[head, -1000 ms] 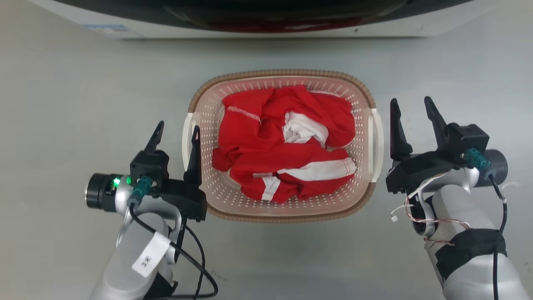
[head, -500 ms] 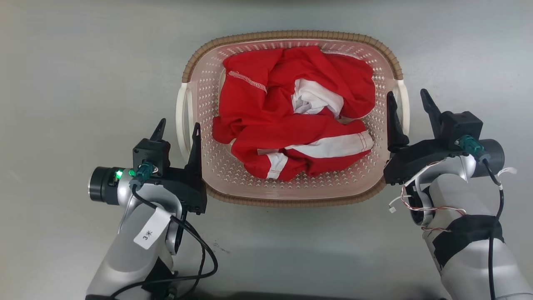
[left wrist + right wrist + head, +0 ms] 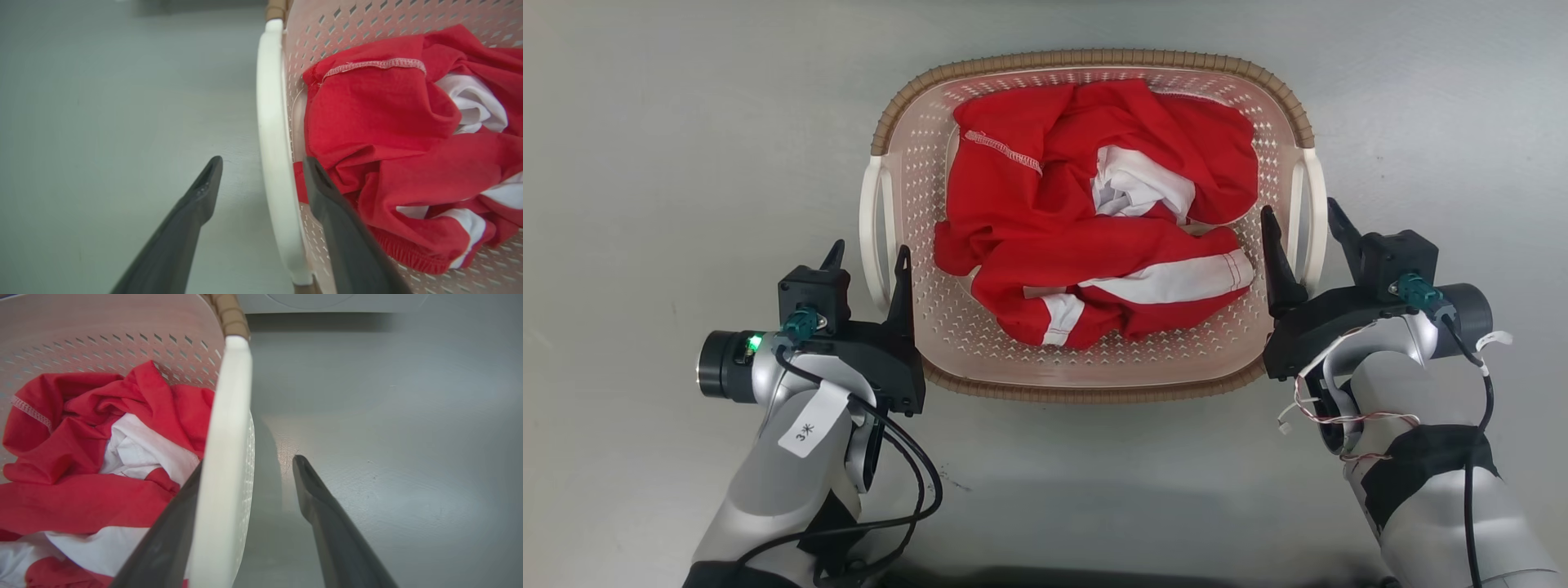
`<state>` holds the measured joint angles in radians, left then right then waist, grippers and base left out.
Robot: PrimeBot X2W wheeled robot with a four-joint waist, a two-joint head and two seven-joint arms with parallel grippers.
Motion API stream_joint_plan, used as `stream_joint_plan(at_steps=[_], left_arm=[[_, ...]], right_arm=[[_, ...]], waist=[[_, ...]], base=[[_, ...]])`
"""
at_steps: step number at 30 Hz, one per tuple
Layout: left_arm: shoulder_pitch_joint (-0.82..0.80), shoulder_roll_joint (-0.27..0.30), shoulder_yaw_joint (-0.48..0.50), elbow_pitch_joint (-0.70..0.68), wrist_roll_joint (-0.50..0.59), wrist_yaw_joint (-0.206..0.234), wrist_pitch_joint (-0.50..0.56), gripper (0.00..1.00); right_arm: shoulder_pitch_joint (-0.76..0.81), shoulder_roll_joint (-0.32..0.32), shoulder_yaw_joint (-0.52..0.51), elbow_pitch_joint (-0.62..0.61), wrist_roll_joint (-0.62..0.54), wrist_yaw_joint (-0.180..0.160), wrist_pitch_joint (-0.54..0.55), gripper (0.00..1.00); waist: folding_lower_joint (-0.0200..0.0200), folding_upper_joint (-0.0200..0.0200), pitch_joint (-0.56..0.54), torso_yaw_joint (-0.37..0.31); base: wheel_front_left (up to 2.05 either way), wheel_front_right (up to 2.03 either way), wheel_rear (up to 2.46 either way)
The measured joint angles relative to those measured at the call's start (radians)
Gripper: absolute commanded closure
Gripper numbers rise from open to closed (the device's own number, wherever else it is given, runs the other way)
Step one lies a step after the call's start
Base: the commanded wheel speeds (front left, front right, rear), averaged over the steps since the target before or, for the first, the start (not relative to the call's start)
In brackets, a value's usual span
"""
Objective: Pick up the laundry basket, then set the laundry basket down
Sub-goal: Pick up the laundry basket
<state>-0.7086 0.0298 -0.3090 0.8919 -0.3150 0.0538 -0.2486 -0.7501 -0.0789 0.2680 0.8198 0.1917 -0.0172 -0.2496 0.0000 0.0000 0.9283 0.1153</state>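
Note:
The laundry basket [image 3: 1086, 59], pale pink and perforated with a brown woven-look rim, sits on the grey floor holding red and white clothes [image 3: 1094, 212]. My left gripper [image 3: 867, 263] is open astride the white left handle [image 3: 874, 229], one finger outside and one inside the basket. My right gripper [image 3: 1301, 224] is open astride the white right handle [image 3: 1311, 212]. In the left wrist view, the left gripper [image 3: 263, 165] has the handle [image 3: 273, 122] between its fingers with gaps on both sides. In the right wrist view, the right gripper [image 3: 249, 465] has its inner finger close against the handle [image 3: 229, 416].
Bare grey floor [image 3: 645, 163] surrounds the basket on all sides. A pale appliance base [image 3: 327, 302] stands beyond the basket in the right wrist view. Black cables [image 3: 915, 498] hang from my left forearm, and thin wires [image 3: 1323, 408] from my right wrist.
The head view has tilted down, so the washing machine left the picture and the basket looks larger. My right gripper moved in from beside the basket to straddle the right handle.

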Motion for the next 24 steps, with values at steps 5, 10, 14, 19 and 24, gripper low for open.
stream_joint_plan(at_steps=[5,10,14,19,24], left_arm=[[-0.017,0.000,-0.012,0.029,-0.016,-0.001,0.000,0.03],[-0.032,-0.009,-0.044,0.050,-0.049,-0.003,-0.001,0.79],[-0.044,-0.012,-0.061,0.066,-0.063,-0.003,-0.001,1.00],[-0.049,-0.011,-0.080,0.079,-0.096,-0.002,-0.001,1.00],[-0.049,-0.015,-0.099,0.100,-0.118,-0.002,-0.001,1.00]], right_arm=[[-0.010,0.006,0.008,0.024,0.000,0.008,-0.003,0.55],[-0.031,0.015,0.016,0.045,0.003,0.007,-0.007,0.95],[-0.040,0.017,0.018,0.064,0.005,-0.001,-0.007,1.00],[-0.044,0.018,0.023,0.091,0.012,-0.007,-0.008,1.00],[-0.039,0.018,0.045,0.106,0.056,-0.018,-0.007,1.00]], waist=[[0.0000,0.0000,0.003,-0.001],[0.0000,0.0000,0.006,-0.003],[-0.0002,-0.0001,0.006,-0.003],[-0.0001,0.0000,-0.003,-0.003],[-0.0001,0.0000,-0.031,-0.004]], base=[[0.00,0.00,0.00],[0.00,0.00,0.00],[0.00,0.00,0.00],[0.00,0.00,0.00],[0.00,0.00,0.00]])
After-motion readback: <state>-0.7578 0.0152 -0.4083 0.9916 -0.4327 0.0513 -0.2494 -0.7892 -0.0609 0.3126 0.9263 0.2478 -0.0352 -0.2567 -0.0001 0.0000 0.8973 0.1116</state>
